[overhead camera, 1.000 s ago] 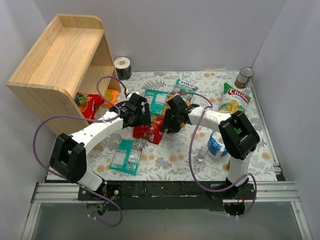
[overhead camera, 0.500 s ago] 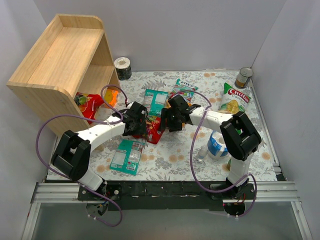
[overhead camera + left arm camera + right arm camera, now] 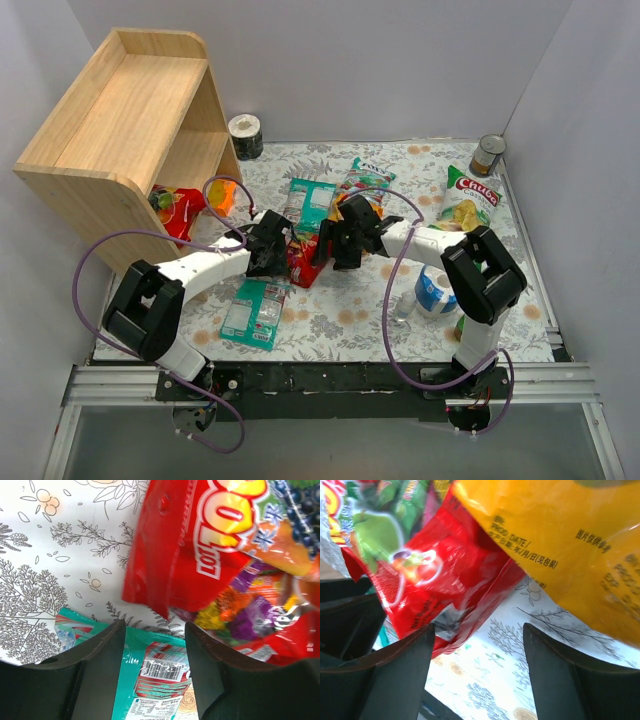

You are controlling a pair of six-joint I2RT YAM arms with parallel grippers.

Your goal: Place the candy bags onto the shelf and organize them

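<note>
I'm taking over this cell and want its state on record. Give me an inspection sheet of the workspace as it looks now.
Surface: floral tablecloth, lying flat.
Job's things: shelf far left, with a shelved red bag and an orange bag on its lower tier. On the cloth: far teal bag, near teal bag, central red bag, colourful bag.
Clutter: snack bag, can, tape roll, blue-white roll.
Grippers: left gripper part shut and right gripper open, at the central red bag.
Cables: purple cables loop off both arms.
Surroundings: plain walls.
</note>
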